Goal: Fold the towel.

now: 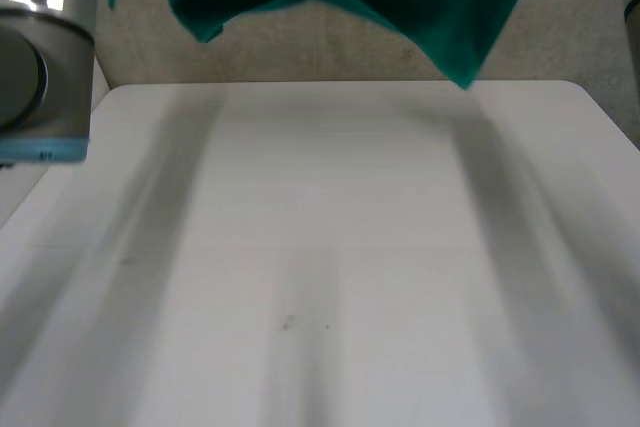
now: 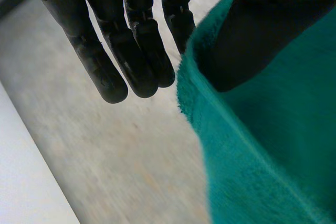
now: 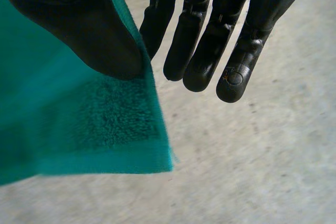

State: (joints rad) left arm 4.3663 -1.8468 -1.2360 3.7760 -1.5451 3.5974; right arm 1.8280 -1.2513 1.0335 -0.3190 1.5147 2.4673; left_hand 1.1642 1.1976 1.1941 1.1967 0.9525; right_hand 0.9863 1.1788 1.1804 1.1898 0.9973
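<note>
Black and matte, the left hand point(image 2: 121, 51) pins a fuzzy edge of the towel point(image 2: 262, 156) under its thumb, with its other fingers straight beside the cloth; the right hand point(image 3: 210, 51) does likewise, thumb pressed on the pile just above a squared, hemmed corner (what the thumbs pinch against is hidden, so the grip is my reading); between them the teal terry hangs in the air over the far edge of the white table point(image 1: 330, 247), long axis running hand to hand along that edge, lower hem sagging into two points; neither hand is nearer; the smooth tabletop lies below, so lowering the limp cloth flat probably comes first.
</note>
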